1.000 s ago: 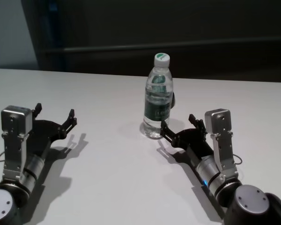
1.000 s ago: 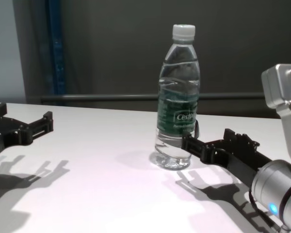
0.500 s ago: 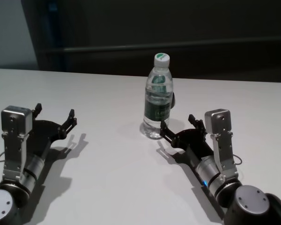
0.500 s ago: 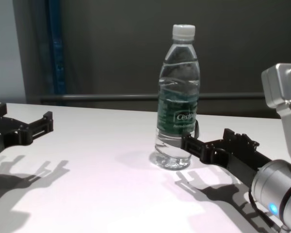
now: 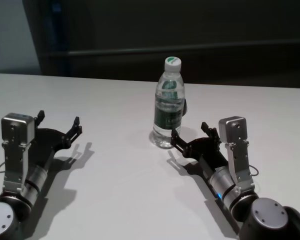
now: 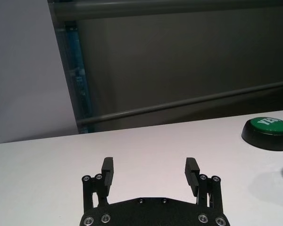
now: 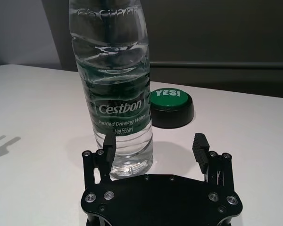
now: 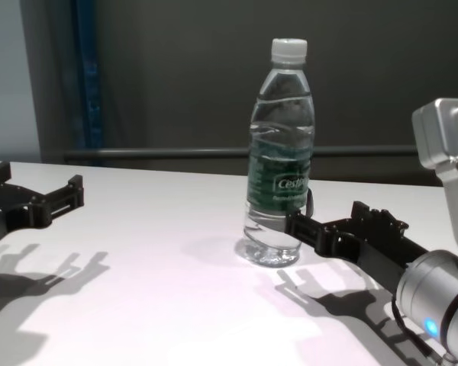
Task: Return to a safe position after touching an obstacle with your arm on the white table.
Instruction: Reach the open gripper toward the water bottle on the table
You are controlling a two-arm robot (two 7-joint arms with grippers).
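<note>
Cestbon water bottle [image 5: 168, 106] stands upright just beyond mid-table on the white table [image 5: 120, 190], cap on, roughly at 12 o'clock from me and a shade right. My right gripper [image 5: 189, 137] lies low at the bottle's base, at about 4 o'clock from it; fingers spread wide, holding nothing. In the right wrist view, one of my right fingertips [image 7: 109, 142] overlaps the lower clear wall of the bottle; it looks to be touching or a hair off, and I cannot settle which from these angles. The green-topped "YES!" button [image 7: 171, 107] sits behind the bottle, at its 1 o'clock. My left gripper [image 5: 56, 125] is parked well apart at about 9 o'clock from the bottle, fingers also wide and empty. Judgement: the contact step looks to be in hand or done; the retreat is not yet done. Next move calls for drawing the right arm straight back toward 5 o'clock, away from the bottle, without sweeping sideways, since the bottle is tall and narrow-footed and a lateral nudge could tip it.
</note>
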